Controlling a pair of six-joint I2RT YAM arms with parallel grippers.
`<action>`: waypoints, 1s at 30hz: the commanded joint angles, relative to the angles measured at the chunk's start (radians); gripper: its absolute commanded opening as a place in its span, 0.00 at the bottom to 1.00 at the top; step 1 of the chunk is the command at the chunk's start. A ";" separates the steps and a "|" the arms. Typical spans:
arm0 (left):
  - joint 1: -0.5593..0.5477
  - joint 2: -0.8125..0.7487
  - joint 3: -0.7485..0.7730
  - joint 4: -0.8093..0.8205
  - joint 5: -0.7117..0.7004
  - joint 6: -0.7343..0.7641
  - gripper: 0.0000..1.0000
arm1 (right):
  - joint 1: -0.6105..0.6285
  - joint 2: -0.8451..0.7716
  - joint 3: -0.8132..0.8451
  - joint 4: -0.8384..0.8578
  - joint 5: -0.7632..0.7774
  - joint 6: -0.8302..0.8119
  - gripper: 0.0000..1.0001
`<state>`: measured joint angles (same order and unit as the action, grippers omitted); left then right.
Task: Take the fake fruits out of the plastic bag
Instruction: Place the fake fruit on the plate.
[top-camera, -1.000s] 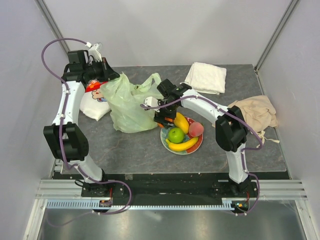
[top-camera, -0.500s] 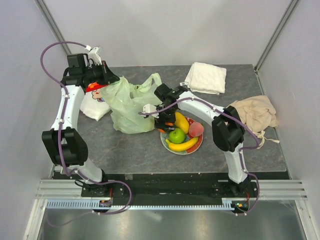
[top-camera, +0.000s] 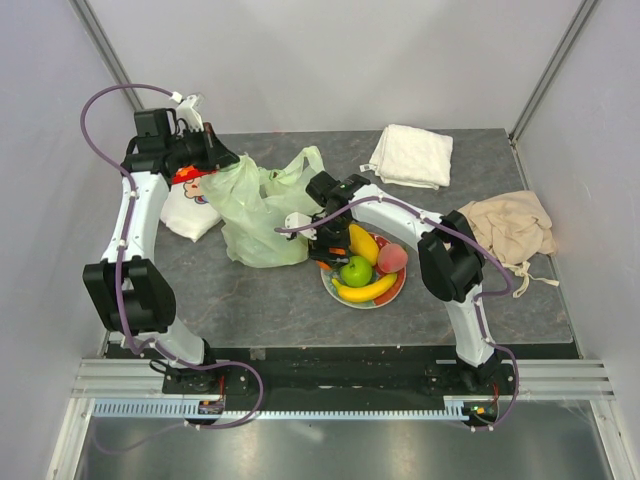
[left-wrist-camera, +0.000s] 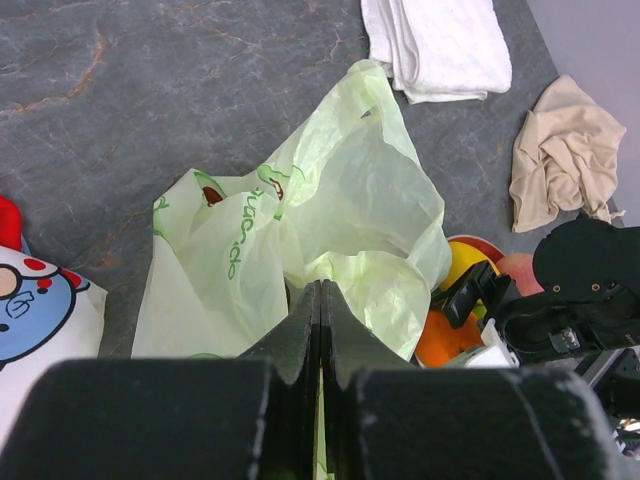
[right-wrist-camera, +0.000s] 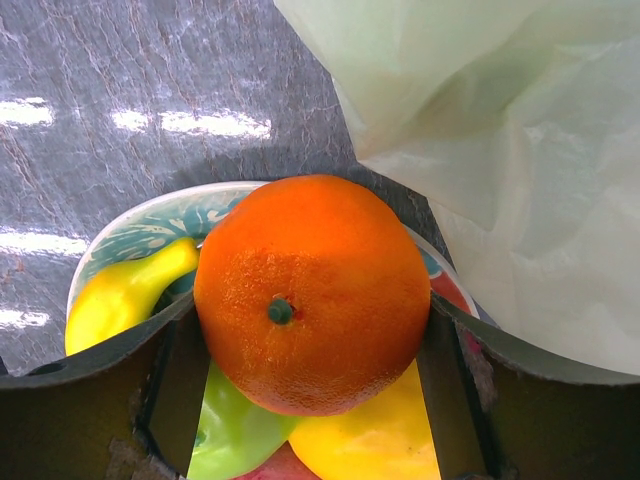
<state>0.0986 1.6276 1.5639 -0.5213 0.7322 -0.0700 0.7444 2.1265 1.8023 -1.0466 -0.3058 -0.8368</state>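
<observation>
The pale-green plastic bag (top-camera: 255, 215) stands crumpled at the table's middle left, and my left gripper (top-camera: 228, 160) is shut on its upper edge (left-wrist-camera: 340, 200). My right gripper (right-wrist-camera: 305, 320) is shut on an orange (right-wrist-camera: 310, 290), both fingers against its sides, just above the flowered plate (right-wrist-camera: 130, 235) beside the bag. Under it on the plate (top-camera: 395, 293) lie a green apple (top-camera: 355, 270), a yellow banana, a yellow mango and a pink peach (top-camera: 392, 258). What the bag holds inside is hidden.
A red-and-white snack packet (top-camera: 190, 205) lies left of the bag under the left arm. A white folded towel (top-camera: 410, 155) sits at the back, and a beige cloth (top-camera: 515, 225) lies at the right edge.
The right gripper, with the orange, has shifted slightly toward the near left edge of the plate. The left gripper kept hold of the bag's edge and stayed almost still.
</observation>
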 joint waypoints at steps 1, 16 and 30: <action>-0.004 -0.041 -0.016 0.033 -0.005 0.030 0.02 | 0.009 0.021 0.026 -0.001 0.002 0.005 0.54; -0.002 -0.038 -0.027 0.058 0.004 0.019 0.02 | 0.009 -0.004 0.084 -0.047 -0.012 0.018 0.98; -0.004 -0.049 -0.030 0.058 0.019 0.019 0.02 | -0.026 -0.039 0.273 -0.174 -0.185 0.077 0.98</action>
<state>0.0986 1.6249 1.5394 -0.4923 0.7353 -0.0700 0.7456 2.1288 1.9762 -1.1530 -0.3470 -0.8024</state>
